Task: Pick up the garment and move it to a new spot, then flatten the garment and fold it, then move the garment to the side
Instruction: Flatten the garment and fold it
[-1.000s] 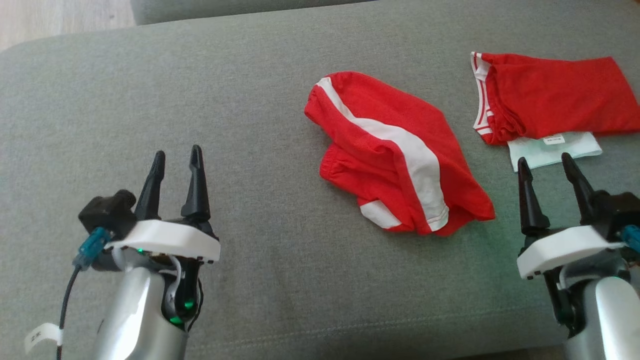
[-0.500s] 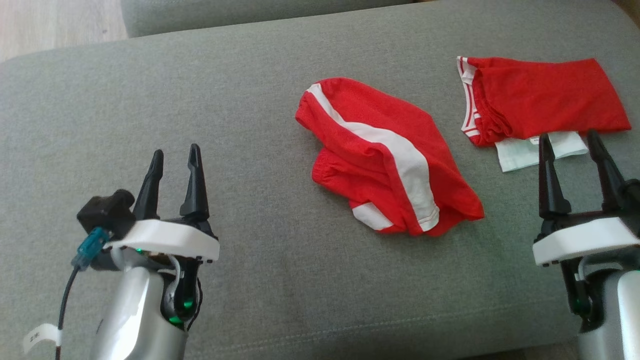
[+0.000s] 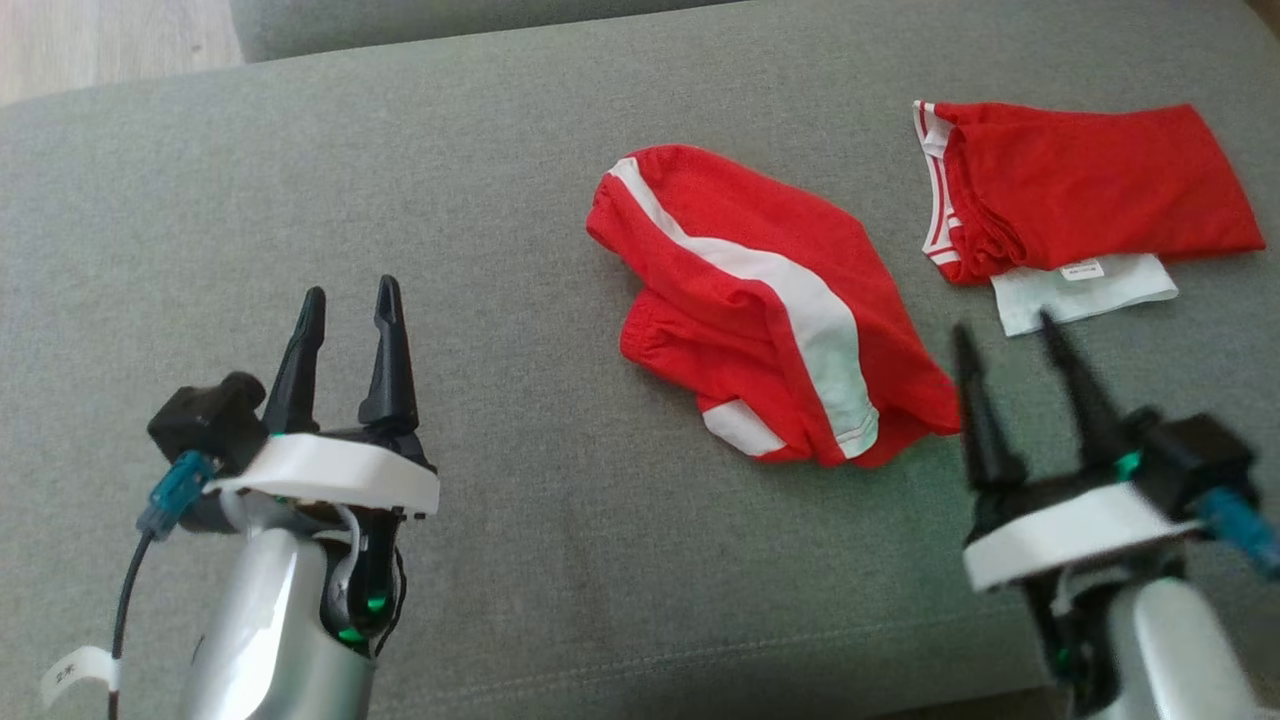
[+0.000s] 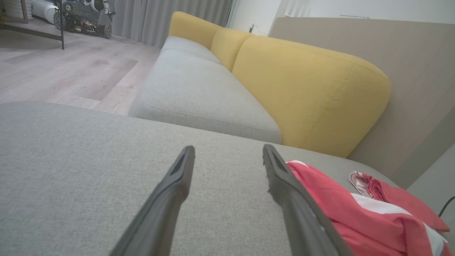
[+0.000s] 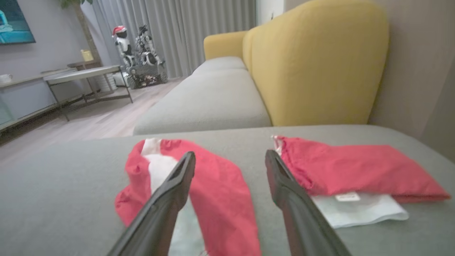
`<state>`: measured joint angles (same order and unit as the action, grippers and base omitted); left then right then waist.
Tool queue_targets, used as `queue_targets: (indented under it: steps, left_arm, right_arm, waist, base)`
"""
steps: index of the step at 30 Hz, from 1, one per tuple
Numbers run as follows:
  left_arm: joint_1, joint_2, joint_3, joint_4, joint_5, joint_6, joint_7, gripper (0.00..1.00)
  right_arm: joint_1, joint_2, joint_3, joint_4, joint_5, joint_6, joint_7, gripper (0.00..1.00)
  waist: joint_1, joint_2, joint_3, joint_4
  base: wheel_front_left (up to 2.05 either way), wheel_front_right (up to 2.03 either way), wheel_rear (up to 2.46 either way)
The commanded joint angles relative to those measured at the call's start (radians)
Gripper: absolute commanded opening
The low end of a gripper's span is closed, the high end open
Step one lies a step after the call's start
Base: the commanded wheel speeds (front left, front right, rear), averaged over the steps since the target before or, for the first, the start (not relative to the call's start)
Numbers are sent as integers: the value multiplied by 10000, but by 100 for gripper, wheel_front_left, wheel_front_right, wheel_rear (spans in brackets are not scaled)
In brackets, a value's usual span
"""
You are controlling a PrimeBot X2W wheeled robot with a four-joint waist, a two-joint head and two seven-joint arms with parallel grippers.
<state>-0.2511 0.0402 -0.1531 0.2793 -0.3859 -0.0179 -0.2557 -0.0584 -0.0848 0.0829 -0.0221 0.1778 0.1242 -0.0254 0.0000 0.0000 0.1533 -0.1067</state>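
**Two red cloths ahead of the right jaws: a wrong or shallow pick**

The grey cushion (image 3: 560,600) spreads under and ahead of both pairs of jaws. It is soft, so fingers driven down too hard would likely dig in and pinch upholstery along with cloth.

The crumpled red garment (image 3: 770,310), white-striped, is by my reading the piece to pick. It lies just ahead of the right jaws and to their left, well off to the right of the left jaws. It is bunched in layers, so a pinch at one edge may catch only the top layer; the rest could trail over the cushion or slip free in the carry.

The folded red garment (image 3: 1090,185) lies ahead of the right jaws and to their right. In the right wrist view the gap between the fingers looks onto the bare strip between the two garments, so a small drift rightward could land a finger on the tidy pile and spoil its fold.

The pale cloth (image 3: 1085,290) peeks out beneath that pile on the side nearest the right jaws, and would be snagged first.

The right gripper (image 3: 1003,325) stands wide and empty, its outline smeared in the head view, so its height over the cushion is hard to judge. The left gripper (image 3: 347,295) is likewise spread wide, holding nothing, over bare cushion.
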Motion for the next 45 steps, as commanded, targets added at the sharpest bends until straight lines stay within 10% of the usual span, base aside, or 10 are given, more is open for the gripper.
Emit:
queue_targets:
  steps: [1,32,33,34,35,45]
  left_arm:
    - [-336,101,242,-362,-32,3,-61,100]
    - [-616,101,4,-83,48,-107,-61,100]
    - [-618,101,12,-83,53,-110,-61,100]
    - [-618,101,22,-83,63,-108,-61,100]
    - [-618,101,31,-80,75,-106,-61,100]
    - [-1103,102,-121,359,473,-390,-61,100]
  right_arm:
    - [4,-31,369,-87,147,65,62,100]
    - [-1232,-412,1957,3578,-154,65,-733,100]
    - [-1256,-407,1969,3636,-134,65,-719,93]
    - [-1280,-407,1986,3692,-108,65,-699,29]
    - [-1303,-419,2010,3743,-89,65,-690,0]
    - [-1120,-840,2065,3306,-400,65,-436,0]
  waist:
    - [0,0,25,4]
    - [0,0,562,555]
    - [0,0,566,556]
    - [0,0,566,552]
    - [0,0,564,544]
    - [0,0,460,-107]
  base:
    - [0,0,0]
    - [0,0,0]
    - [0,0,0]
    - [0,0,0]
    - [0,0,0]
    - [0,0,0]
